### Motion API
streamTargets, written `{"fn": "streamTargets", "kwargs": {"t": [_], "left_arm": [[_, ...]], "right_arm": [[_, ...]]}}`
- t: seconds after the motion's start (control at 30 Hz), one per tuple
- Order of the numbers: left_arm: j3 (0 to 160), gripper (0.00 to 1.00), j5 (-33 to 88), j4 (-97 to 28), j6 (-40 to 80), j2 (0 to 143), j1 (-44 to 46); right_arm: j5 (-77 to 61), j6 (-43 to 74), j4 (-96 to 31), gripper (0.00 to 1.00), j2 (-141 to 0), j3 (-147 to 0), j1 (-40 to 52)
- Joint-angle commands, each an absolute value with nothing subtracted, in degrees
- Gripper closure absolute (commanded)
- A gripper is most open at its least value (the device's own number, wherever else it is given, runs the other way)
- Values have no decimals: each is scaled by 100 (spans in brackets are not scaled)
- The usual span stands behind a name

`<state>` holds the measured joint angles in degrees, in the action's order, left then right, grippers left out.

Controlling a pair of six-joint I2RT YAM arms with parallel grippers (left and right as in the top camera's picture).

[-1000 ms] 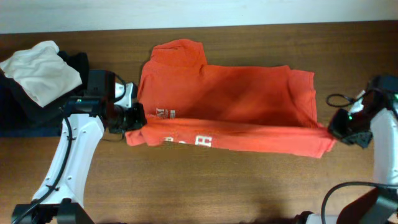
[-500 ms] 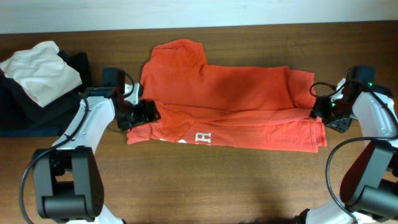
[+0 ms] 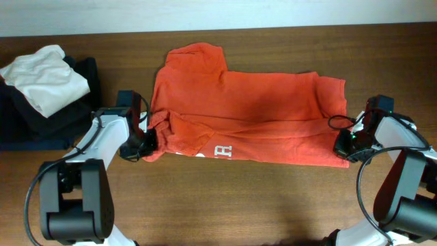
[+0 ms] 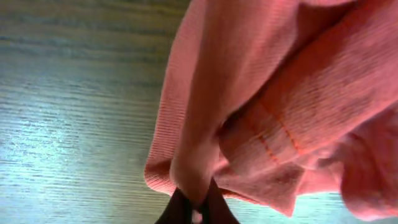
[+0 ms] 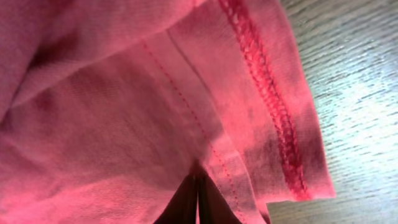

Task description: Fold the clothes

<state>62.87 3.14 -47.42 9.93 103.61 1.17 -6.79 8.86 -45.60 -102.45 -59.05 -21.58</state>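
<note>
The red-orange T-shirt lies spread across the brown table, its near long edge folded over so a band with white letters faces up. My left gripper is shut on the shirt's left edge; the left wrist view shows the fabric bunched between the dark fingertips. My right gripper is shut on the shirt's right hem; the right wrist view shows the stitched hem pinched at the fingertips. Both hands hold the cloth low at the table.
A white garment lies on a pile of dark folded garments at the far left. A pale wall edge runs along the back of the table. Bare wood lies in front of the shirt.
Both grippers lowered the near edge of the shirt to the table. The folded band is now wider and fewer white letters show.
</note>
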Motion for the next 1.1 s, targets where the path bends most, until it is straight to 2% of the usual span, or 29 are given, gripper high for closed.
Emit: {"fn": "streamTargets", "kwargs": {"t": [0.0, 0.07, 0.13, 0.17, 0.2, 0.23, 0.33, 0.37, 0.4, 0.43, 0.47, 0.53, 0.7, 0.73, 0.77, 0.8, 0.83, 0.9, 0.97, 1.03, 1.07], "left_arm": [[6237, 99, -2137, -4901, 1385, 10328, 95], [6272, 99, -3616, -4945, 1778, 10326, 95], [6272, 99, -3905, -4945, 1780, 10326, 95], [6272, 87, -4104, -4930, 1778, 10326, 95], [6274, 68, -4407, -4947, 1778, 10326, 95], [6272, 61, -4436, -4943, 1778, 10326, 95], [6272, 61, -4027, -4945, 1778, 10326, 97], [6272, 61, -3868, -4934, 1778, 10326, 97], [6272, 61, -3830, -4904, 1778, 10326, 97], [6272, 61, -3826, -4864, 1778, 10326, 97], [6272, 61, -3778, -4836, 1778, 10326, 97], [6272, 61, -3393, -4720, 1778, 10326, 97], [6272, 61, -3378, -4604, 1778, 10326, 97], [6272, 60, -3378, -4604, 1778, 10326, 97], [6272, 60, -3378, -4604, 1778, 10326, 97], [6272, 61, -3378, -4604, 1778, 10326, 97], [6272, 60, -3378, -4604, 1778, 10326, 97], [6272, 61, -3378, -4609, 1778, 10326, 97], [6272, 77, -3264, -4672, 1778, 10326, 97], [6272, 84, -3081, -4718, 1778, 10326, 97], [6272, 92, -3079, -4720, 1778, 10326, 97]], "right_arm": [[-115, 886, -4654, 96, -10252, -5859, -2139], [174, 886, -4766, 96, -10265, -5854, -2139], [425, 954, -4840, 96, -10265, -5854, -2139], [523, 993, -4853, 96, -10265, -5854, -2145], [519, 996, -4838, 96, -10265, -5854, -2145], [473, 993, -4799, 96, -10265, -5854, -2143], [-314, 856, -4897, 96, -10259, -6049, -2139], [-471, 698, -5474, 92, -10237, -6615, -2139], [-480, 681, -5913, 84, -10226, -7046, -2139], [-554, 491, -6178, 71, -10226, -7231, -2117], [-552, 336, -6370, 52, -10241, -7190, -2064], [-534, 336, -6213, 50, -10243, -6709, -1900], [-541, 342, -5347, 37, -10250, -5815, -1280], [-539, 342, -5210, 38, -10250, -5697, -1111], [-534, 342, -5074, 57, -10250, -5581, -1000], [-532, 344, -5000, 86, -10250, -5522, -969], [-434, 419, -4982, 96, -10250, -5518, -976], [727, 1026, -5054, 96, -10248, -5527, -1048], [1780, 1426, -5188, 96, -10248, -5732, -1487], [1769, 1424, -5194, 96, -10248, -6025, -1953], [1610, 1380, -5192, 96, -10248, -6163, -2161]]}}
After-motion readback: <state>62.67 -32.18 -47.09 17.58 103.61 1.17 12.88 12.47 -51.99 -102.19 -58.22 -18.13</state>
